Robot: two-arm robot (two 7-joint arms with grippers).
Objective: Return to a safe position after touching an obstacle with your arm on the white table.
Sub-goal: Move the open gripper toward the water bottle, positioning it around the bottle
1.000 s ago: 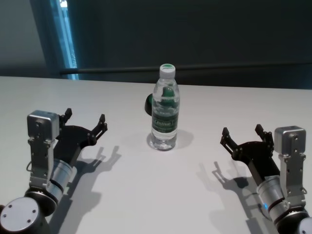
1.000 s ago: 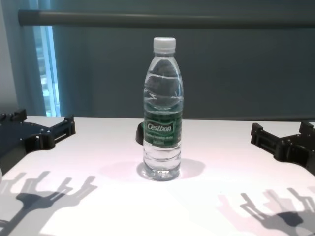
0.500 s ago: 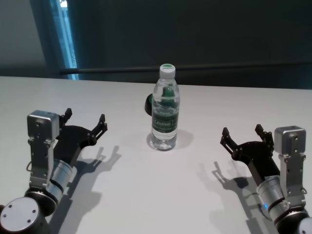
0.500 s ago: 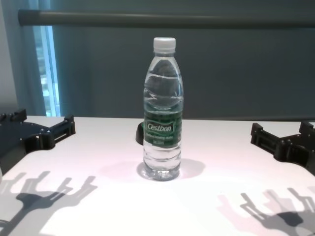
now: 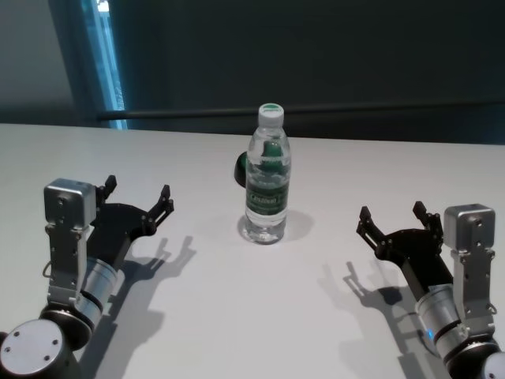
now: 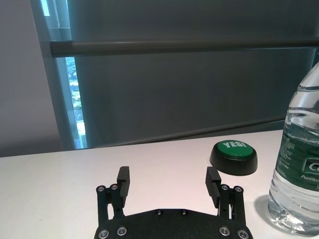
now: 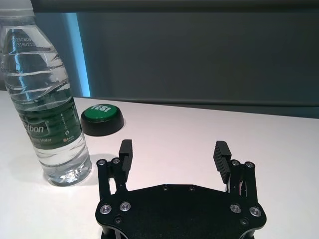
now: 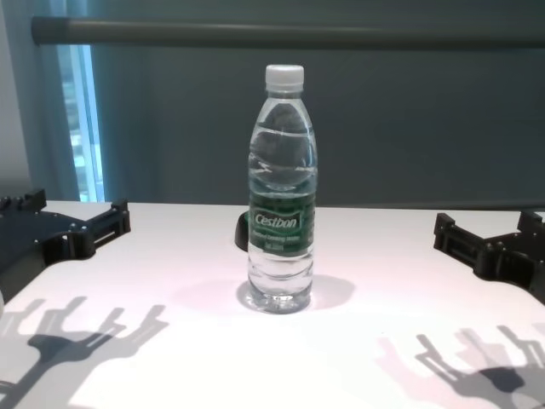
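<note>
We are holding both arms low over the white surface (image 5: 237, 316), one at each side, with the obstacle between them. The obstacle is a clear water bottle (image 5: 267, 175) standing upright near the middle of the surface, white cap on, green label facing us. Just behind it is sitting a low black button with a green top (image 6: 233, 156), apart from the bottle.

The left gripper (image 5: 136, 199) is hovering on the robot's left, its fingers (image 6: 123, 180) spread wide and pinching nothing. The right gripper (image 5: 393, 219) is mirroring it on the robot's right, fingers (image 7: 221, 156) likewise spread and empty. Both are well apart from the bottle, and neither arm is touching it.

We are judging this posture to be either the start stance or the safe position itself; the pictures alone are not settling which.

To do the step well, we are recommending the following:

- Keeping the contact light. The bottle is tall, narrow-based and only partly filled, so a push high on its body is likely to topple it. A slow sideways nudge with the forearm is the safer contact.
- Withdrawing along the approach path, away from the bottle, rather than sweeping across it.
- Keeping both grippers above the surface, and avoiding the button behind.
- Finishing with each arm at its own side, grippers empty.
</note>
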